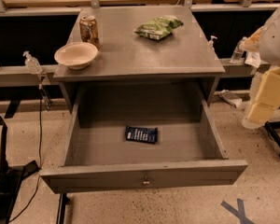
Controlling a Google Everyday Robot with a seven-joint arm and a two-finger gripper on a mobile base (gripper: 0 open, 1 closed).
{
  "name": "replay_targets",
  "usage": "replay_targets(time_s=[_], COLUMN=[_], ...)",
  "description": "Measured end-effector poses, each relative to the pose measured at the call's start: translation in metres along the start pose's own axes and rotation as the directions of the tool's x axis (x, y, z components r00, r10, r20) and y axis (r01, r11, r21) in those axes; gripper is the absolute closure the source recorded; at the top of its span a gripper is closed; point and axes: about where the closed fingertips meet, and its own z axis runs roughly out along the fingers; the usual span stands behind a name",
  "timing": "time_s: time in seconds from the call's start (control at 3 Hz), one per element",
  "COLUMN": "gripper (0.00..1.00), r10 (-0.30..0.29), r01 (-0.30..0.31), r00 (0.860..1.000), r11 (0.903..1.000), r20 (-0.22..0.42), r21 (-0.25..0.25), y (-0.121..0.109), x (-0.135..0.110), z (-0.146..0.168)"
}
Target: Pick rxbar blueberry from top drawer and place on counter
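Note:
The rxbar blueberry [141, 134] is a small dark navy wrapper with pale print. It lies flat on the floor of the open top drawer [144, 176], near the middle and towards the back. The drawer is pulled fully out and shows its front panel and small knob. The grey counter [144, 50] sits above it. My gripper [260, 110], cream-yellow under a white arm link, hangs at the right edge of the view. It is outside the drawer, right of the drawer's right wall, well apart from the bar.
On the counter stand a tan bowl [76, 55] at front left, a drink can [89, 30] behind it and a green-and-white chip bag [158, 27] at the back. Small bottles [31, 62] stand on side ledges. A black stand [0, 171] and cables are at left.

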Motion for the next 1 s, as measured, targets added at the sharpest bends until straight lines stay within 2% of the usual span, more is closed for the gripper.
replay_targets(time_s=[0.33, 0.67, 1.0], gripper=[0.00, 0.00, 0.00], r10=[-0.008, -0.039, -0.054], r01=[0.008, 0.039, 0.045], r00=[1.000, 0.997, 0.990], r11=[1.0000, 0.9992, 0.9962], r20=[0.012, 0.070, 0.129], r21=[0.006, 0.008, 0.075], y=[-0.002, -0.016, -0.039], x=[-0.004, -0.038, -0.062], z=[0.001, 0.035, 0.047])
